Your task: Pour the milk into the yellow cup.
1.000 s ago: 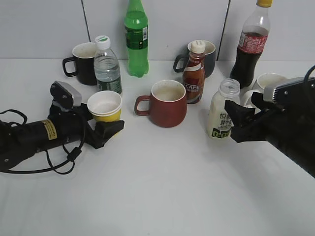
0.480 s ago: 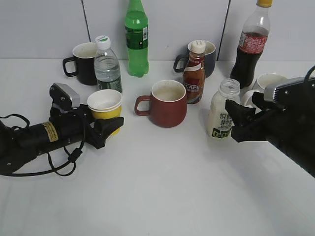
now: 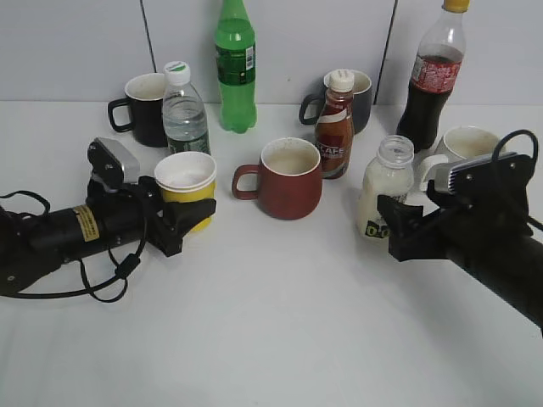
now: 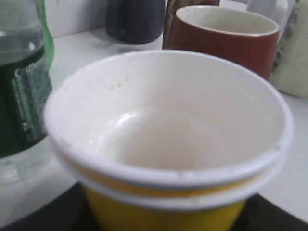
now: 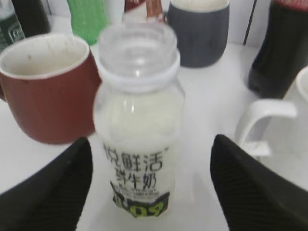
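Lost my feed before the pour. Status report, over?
Left gripper shut on yellow cup, cup empty. Right gripper open, straddling uncapped milk bottle, no grip yet. Red mug stands between cup and milk.

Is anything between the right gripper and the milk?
Nothing visible. The right gripper is open with the milk between its fingers, which do not touch it. The red mug stands between the milk and the yellow cup.

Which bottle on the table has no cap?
The milk bottle by the right hand; its clear threaded neck is open, the other four bottles are capped.
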### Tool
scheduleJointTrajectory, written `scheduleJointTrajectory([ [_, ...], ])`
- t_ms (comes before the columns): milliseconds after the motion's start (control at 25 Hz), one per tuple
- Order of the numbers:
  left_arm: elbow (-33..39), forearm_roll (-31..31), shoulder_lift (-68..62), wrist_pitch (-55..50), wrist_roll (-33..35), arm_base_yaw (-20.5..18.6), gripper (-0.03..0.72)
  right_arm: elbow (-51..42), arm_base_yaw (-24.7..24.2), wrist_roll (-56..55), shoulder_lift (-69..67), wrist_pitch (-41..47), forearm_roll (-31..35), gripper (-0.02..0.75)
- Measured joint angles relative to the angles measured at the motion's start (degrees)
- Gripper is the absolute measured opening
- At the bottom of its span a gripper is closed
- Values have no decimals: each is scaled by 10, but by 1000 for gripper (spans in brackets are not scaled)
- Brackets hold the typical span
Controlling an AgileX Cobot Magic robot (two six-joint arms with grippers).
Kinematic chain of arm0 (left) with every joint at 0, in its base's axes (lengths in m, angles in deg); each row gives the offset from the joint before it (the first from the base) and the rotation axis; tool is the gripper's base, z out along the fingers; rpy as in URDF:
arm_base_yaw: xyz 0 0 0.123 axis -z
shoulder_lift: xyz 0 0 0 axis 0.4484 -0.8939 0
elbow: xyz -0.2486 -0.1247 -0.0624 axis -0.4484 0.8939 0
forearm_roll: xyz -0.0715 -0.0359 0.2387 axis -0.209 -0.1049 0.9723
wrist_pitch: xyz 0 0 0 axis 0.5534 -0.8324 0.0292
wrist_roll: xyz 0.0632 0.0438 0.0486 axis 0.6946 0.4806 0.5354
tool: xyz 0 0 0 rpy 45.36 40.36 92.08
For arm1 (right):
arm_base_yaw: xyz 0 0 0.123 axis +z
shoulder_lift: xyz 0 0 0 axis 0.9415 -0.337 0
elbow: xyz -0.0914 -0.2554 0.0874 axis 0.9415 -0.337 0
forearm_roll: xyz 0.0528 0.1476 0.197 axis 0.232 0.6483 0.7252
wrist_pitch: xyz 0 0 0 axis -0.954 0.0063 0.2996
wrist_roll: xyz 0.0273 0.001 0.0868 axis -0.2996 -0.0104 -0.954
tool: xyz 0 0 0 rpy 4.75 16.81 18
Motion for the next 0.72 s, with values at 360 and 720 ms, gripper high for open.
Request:
scheduleJointTrajectory([
  [360,0,28,36,1,0,0,401,40,0,-11,-89,0,0,598],
  [720,0,33,38,2,0,0,399,51,0,-6,-103,-1,43,593],
])
